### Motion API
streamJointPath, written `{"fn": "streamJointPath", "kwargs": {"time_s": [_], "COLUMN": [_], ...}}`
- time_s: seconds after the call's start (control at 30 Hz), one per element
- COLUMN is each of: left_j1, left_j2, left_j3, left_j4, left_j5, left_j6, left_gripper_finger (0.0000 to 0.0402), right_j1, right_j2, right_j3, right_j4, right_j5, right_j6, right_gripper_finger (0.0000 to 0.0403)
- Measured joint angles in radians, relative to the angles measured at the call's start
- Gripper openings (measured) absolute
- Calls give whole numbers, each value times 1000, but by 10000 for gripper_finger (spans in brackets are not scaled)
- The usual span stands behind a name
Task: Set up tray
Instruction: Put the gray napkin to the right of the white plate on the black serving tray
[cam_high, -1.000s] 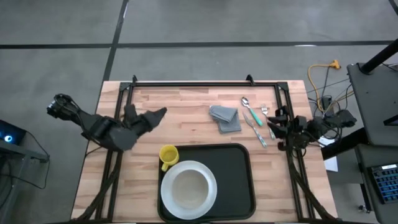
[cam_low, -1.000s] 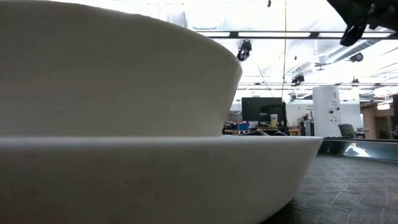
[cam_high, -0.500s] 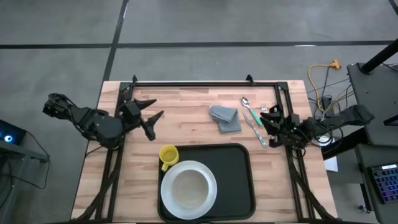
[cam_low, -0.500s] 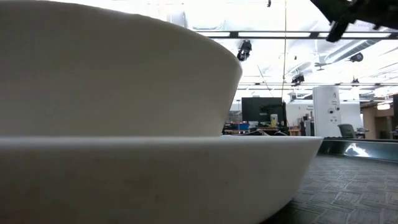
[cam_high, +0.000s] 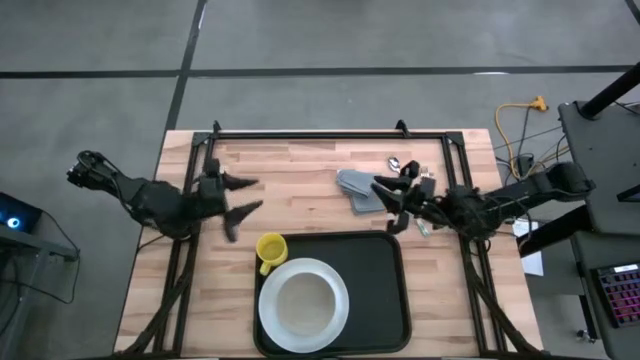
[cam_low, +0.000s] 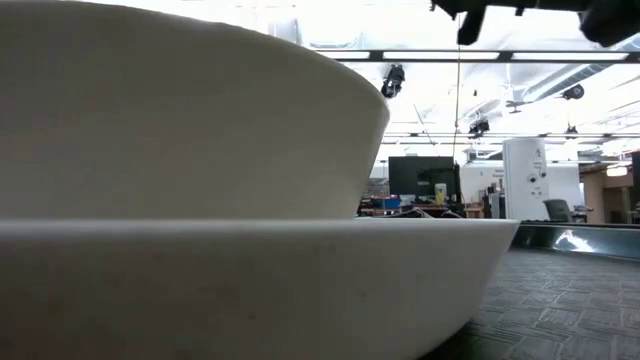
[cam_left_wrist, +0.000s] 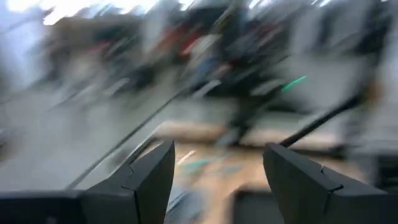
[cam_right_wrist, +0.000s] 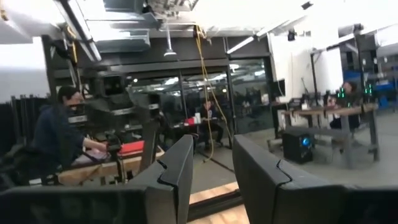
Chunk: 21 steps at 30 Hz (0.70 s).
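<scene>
Only the high view shows the layout — the low view is filled by the white plate (cam_low: 200, 250). The tray (cam_high: 385, 290) lies at the table's near edge, plate on its left part, its right part bare. Left gripper (cam_high: 240, 195) hangs part open and empty over bare wood; right gripper (cam_high: 388, 205), jaws parted and empty, hovers over the grey cloth (cam_high: 358, 186).
</scene>
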Motion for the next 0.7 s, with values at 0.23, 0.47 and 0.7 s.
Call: {"fn": "streamJointPath", "kwargs": {"time_s": [0.23,0.47,0.7], "left_j1": [4,3,3], "left_j2": [-265,-448,-610], "left_j3": [-328,-490,-586], "left_j4": [433,556,581], "left_j5": [131,203,234], "left_j6": [103,57,54], "left_gripper_finger": [224,224,224], "right_j1": [-9,-13,-55], "right_j2": [49,48,56], "right_j3": [89,270,623], "right_j4": [-12,-317,-1189], "right_j5": [0,0,0], "right_j6": [67,-5,203], "right_gripper_finger": [100,100,100]}}
